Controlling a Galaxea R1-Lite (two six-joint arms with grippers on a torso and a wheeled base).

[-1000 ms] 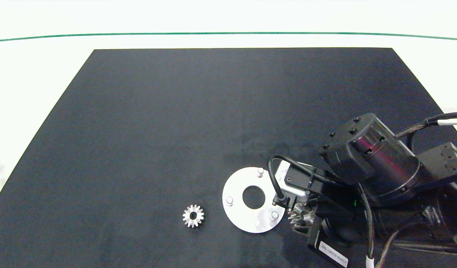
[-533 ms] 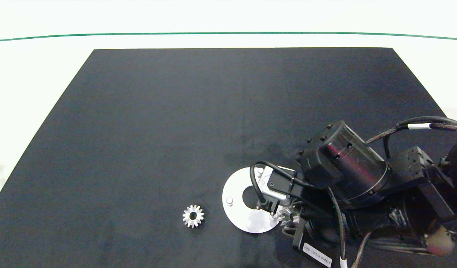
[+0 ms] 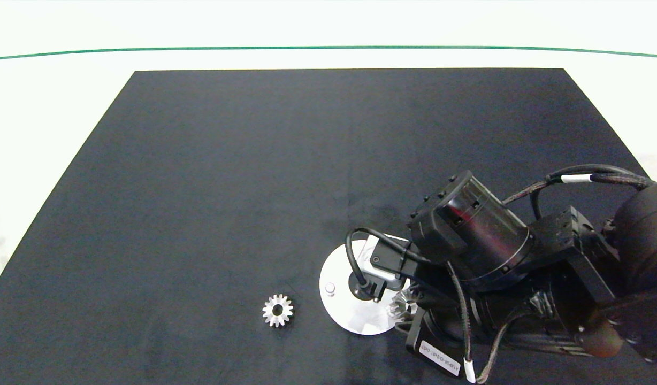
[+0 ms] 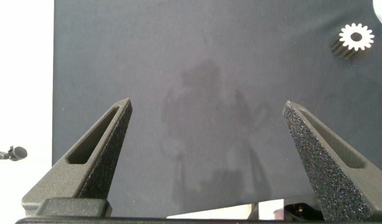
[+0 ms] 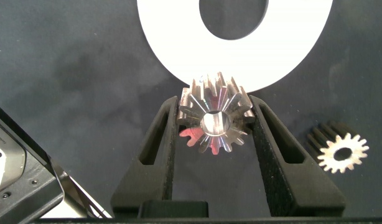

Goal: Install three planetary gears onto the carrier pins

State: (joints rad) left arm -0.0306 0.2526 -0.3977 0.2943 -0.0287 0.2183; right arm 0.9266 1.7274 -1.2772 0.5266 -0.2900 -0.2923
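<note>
The right gripper (image 5: 211,127) is clamped on one planetary gear (image 5: 211,121), its two fingers pressing the teeth on either side, and holds it over the near edge of the white disc (image 3: 343,307), where one carrier pin (image 3: 329,289) stands uncovered on the disc's left part. Another planetary gear (image 3: 277,310) lies flat on the black mat (image 3: 227,176) just left of the disc. The left gripper (image 4: 206,121) hangs spread wide with nothing between its fingers, above bare mat, out of the head view.
</note>
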